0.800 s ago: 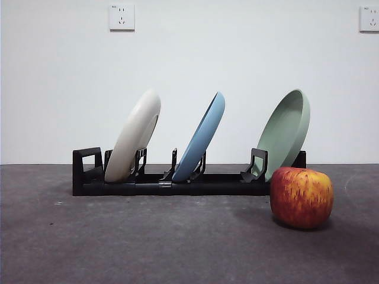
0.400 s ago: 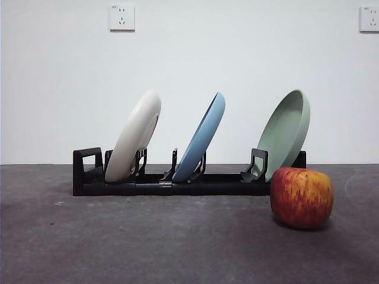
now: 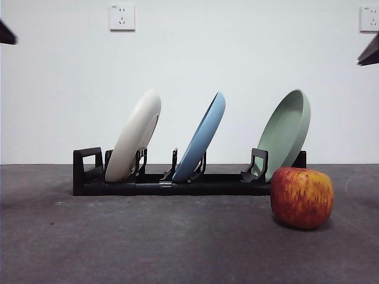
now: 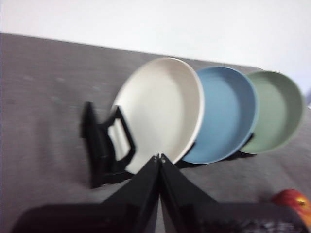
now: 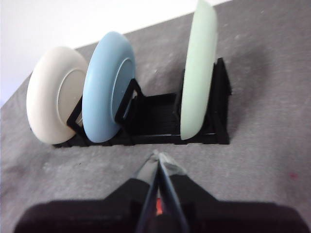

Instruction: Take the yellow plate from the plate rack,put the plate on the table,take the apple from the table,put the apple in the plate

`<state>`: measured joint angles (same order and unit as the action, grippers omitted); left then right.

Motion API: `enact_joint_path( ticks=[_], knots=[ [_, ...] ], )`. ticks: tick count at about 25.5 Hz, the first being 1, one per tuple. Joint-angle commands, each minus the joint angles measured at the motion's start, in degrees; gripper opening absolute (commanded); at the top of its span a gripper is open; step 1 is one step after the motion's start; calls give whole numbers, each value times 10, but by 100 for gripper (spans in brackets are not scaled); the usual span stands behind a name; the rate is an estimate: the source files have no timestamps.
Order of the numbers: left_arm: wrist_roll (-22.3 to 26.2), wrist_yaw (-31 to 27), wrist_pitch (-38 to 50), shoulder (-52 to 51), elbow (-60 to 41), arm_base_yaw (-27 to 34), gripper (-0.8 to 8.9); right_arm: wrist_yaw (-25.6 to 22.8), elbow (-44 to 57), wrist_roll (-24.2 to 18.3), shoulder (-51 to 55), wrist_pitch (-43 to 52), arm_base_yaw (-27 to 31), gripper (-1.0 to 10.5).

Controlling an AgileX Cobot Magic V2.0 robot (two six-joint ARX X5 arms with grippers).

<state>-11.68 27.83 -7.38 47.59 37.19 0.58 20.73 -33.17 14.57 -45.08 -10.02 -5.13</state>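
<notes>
Because the yellow plate (image 3: 135, 137) stands on edge in the plate rack (image 3: 166, 180), leaning in the slot nearest the looped end piece, only its upper rim is free to take. It looks stiff, matte and fairly light for its width, probably hard plastic or ceramic, so it should not bend, but a smooth rim may slip between narrow jaws, and a chip is possible if it knocks the prongs. My judgement is that a pinch across the top rim, lifted upward along the plate's lean, would clear the slot cleanly.

The rack holds three plates: the yellow one, then a blue plate (image 3: 203, 139) in the middle, then a green plate (image 3: 286, 131) at the far end; all tilt the same way and stand apart from each other. None holds anything.

The apple (image 3: 301, 196) sits on the counter (image 3: 148, 242) just in front of the green plate's end of the rack. It looks firm and round, likely to roll if nudged.

The left pincer (image 4: 160, 157) hangs above the counter facing the yellow plate, jaws pressed together on nothing. The right pincer (image 5: 157, 158) hangs over the counter in front of the rack, also closed and empty.
</notes>
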Motion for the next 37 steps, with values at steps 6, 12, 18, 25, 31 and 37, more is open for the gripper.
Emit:
enact_joint_path(
  ticks=[6,12,18,25,31,37],
  knots=[
    [-3,8,0,137,89,-45,229,18,-61,-21,-78,-15,1,383],
    [-3,-15,-19,224,172,-99,229,18,-79,-21,-96,-24,1,380],
    [18,-86,-109,357,341,-147,229,18,-79,-23,-97,-24,1,379],
    [17,-89,-135,487,444,-185,229,18,-79,-23,-97,-24,1,379],
    [14,-116,-130,524,447,-205,218,17,-79,-23,-97,-25,1,378],
    [29,-108,-136,519,447,-205,-7,16,-79,-23,-97,-24,2,378]
  ],
)
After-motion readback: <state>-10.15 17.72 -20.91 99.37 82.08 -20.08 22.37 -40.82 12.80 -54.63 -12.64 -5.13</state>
